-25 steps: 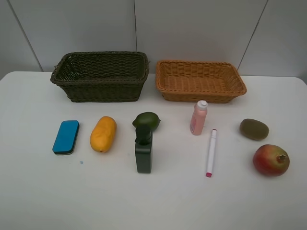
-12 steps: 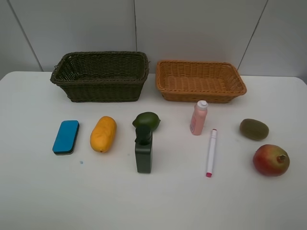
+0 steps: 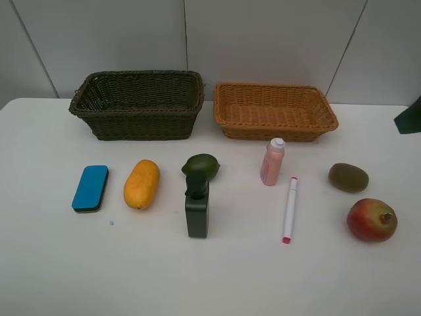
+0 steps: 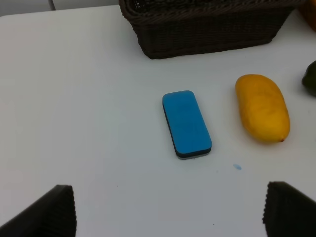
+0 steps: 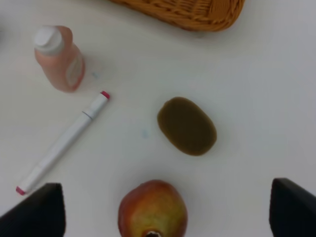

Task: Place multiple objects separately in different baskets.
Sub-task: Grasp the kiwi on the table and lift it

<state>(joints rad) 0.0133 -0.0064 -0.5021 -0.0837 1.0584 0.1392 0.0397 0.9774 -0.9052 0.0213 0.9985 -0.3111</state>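
Olive-brown basket [image 3: 138, 125] and orange-tan basket [image 3: 276, 131] stand side by side at the back of the white worktop [image 3: 52, 263], with all eight things outside them.

Only bare weave shows inside the deep olive-brown basket on my left and the shallower orange-tan basket on my right. In front of them, from left to right, lie the blue eraser block [image 3: 90, 188], the orange-yellow mango [image 3: 142, 184], the green avocado [image 3: 202, 165] with the dark green bottle [image 3: 197, 209] upright just before it, the pink bottle [image 3: 272, 162] upright near the orange-tan basket, the white-pink marker [image 3: 290, 209] lying flat, the brown kiwi [image 3: 348, 178] and the red pomegranate [image 3: 371, 220]. My left fingers [image 4: 49, 212] are spread wide high over the worktop, well in front of the eraser block, and hold nothing. My right fingers [image 5: 39, 210] are spread just as wide above the kiwi and pomegranate, also holding nothing.
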